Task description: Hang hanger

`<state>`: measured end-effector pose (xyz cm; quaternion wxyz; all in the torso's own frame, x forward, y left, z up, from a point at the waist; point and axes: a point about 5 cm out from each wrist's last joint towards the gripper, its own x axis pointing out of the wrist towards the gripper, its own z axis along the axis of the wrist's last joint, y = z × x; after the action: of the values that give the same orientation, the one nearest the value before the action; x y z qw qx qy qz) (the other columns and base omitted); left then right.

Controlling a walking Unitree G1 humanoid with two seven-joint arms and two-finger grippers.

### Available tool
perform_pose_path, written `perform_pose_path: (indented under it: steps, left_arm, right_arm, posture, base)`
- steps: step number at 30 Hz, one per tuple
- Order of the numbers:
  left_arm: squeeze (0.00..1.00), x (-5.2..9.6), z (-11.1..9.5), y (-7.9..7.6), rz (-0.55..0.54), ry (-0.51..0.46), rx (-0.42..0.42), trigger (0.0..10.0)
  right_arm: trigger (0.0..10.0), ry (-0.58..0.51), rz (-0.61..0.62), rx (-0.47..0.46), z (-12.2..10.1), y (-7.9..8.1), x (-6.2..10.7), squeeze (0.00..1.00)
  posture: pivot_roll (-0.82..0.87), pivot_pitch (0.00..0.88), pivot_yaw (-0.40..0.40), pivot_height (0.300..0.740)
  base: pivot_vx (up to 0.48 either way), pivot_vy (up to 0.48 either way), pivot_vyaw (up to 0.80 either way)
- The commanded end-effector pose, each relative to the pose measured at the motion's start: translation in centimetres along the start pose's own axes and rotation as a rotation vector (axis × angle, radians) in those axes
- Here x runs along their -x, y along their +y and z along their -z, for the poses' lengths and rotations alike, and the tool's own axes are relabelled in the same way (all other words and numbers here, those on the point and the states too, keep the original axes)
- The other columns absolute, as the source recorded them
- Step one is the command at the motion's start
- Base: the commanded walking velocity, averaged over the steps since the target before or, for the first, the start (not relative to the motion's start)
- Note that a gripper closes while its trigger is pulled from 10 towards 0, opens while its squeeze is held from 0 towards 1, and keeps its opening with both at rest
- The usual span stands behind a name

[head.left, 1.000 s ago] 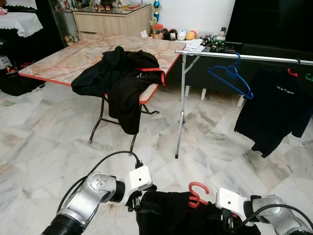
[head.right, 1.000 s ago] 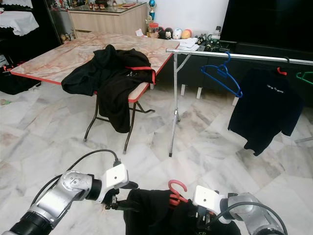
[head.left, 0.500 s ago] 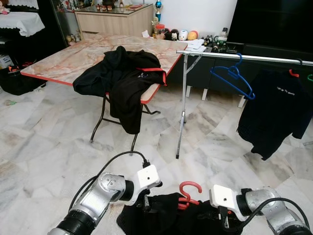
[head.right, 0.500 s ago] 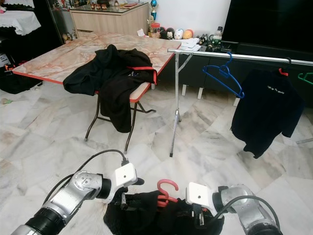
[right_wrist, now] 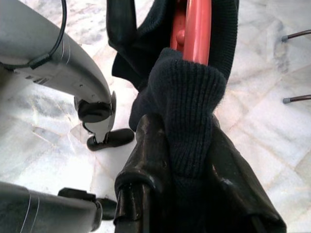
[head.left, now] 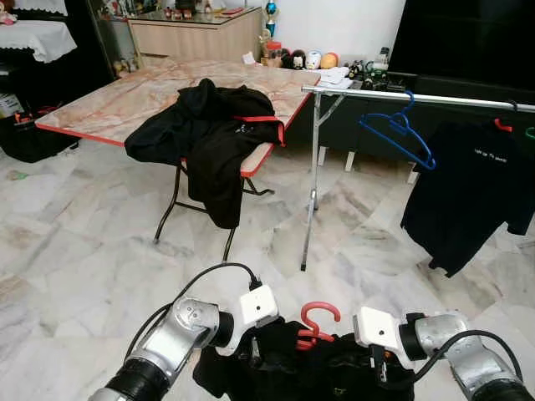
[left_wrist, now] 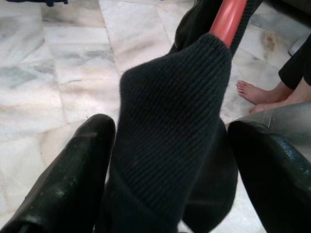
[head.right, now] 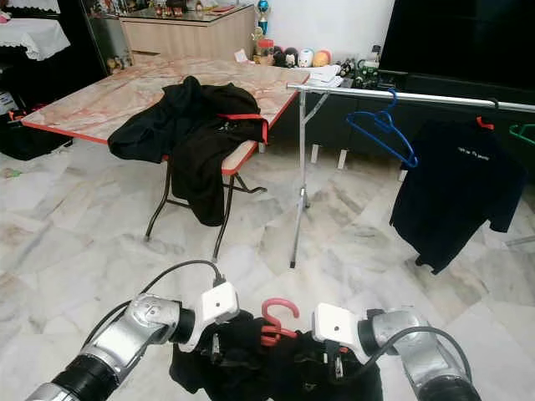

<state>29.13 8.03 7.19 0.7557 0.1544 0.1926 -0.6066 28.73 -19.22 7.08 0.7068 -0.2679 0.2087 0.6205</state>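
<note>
Marble floor [head.left: 75, 251] fills a living room where a folding table [head.left: 134, 96] stands with a heap of black clothing [head.left: 209, 134] draped over its near right edge. Right of the table, a metal clothes rail [head.left: 418, 98] carries a blue hanger [head.left: 399, 129] and a black T-shirt [head.left: 468, 188] on a red hook. Low in front of the robot, both arms hold up a black knit garment [head.left: 309, 372] threaded on a red hanger [head.left: 316, 324], whose hook rises between the two wrists. The left gripper [left_wrist: 170, 160] has its fingers spread wide, with one end of the garment lying loosely between them. The right gripper [right_wrist: 187, 160] is clamped tight on the garment's other end, just beneath the red bar. A person's bare feet [left_wrist: 260, 94] rest on the floor nearby.
</note>
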Motion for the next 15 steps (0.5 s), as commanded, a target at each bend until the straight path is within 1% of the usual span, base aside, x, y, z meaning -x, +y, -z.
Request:
perform_pose_path:
  steps: [1,2,7,15]
  left_arm:
    - [0.0,0.2,-0.14,0.33,-0.007,-0.01,0.008,2.8]
    - [0.0,0.19,-0.15,0.36,-0.01,-0.013,0.01,0.0]
    - [0.0,0.13,-0.17,0.36,-0.008,-0.02,0.015,0.0]
    - [0.0,0.01,-0.32,0.36,0.005,-0.034,0.02,0.0]
  right_arm:
    - [0.0,-0.052,0.031,0.045,-1.58,-1.0,0.3,0.0]
    - [0.0,-0.054,0.033,0.045,-1.66,-1.07,0.28,0.0]
    - [0.0,-0.062,0.038,0.045,-1.9,-1.29,0.34,0.0]
    - [0.0,-0.069,0.033,0.035,-1.88,-1.23,0.33,0.0]
  posture:
    - [-0.07,0.012,0.031,0.74]
    - [-0.07,0.01,0.031,0.74]
    - [-0.07,0.008,0.032,0.74]
    - [-0.07,0.0,0.033,0.74]
  base:
    - [0.0,0.0,0.0]
    - [0.0,0.0,0.0]
    - [0.0,0.0,0.0]
    - [0.0,0.0,0.0]
